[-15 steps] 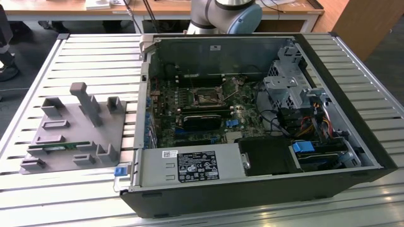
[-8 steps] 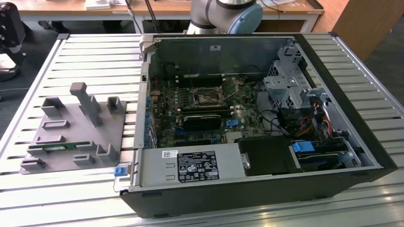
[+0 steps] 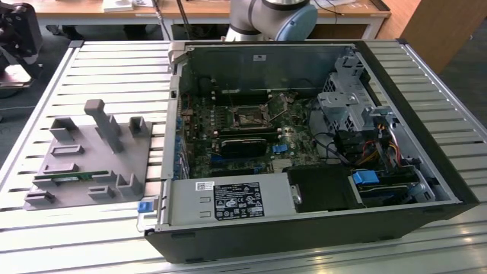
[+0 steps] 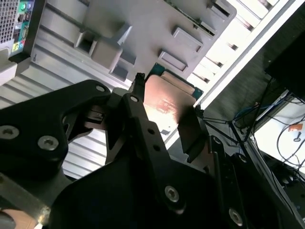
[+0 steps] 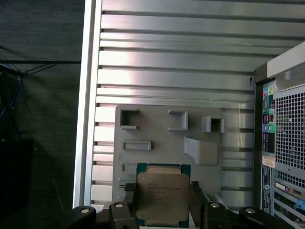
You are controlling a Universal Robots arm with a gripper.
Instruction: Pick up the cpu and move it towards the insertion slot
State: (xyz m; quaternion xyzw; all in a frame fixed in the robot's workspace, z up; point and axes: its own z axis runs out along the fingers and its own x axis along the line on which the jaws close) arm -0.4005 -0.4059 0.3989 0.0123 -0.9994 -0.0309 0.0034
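holding the cpu (image 5: 162, 201), the tool (image 5: 163, 191) frames its illegible print.

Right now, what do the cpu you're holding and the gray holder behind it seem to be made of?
The cpu: metal lid, dull silvery sheen catching light, on a green edge that looks like circuit board. The gray holder: likely plastic, matte, uniform gray with blocky pockets.

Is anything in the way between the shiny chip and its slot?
The cpu is gripped in the jaws above the grey holder. The case's side wall rises between that holder and the insertion slot; the slot itself looks uncovered.
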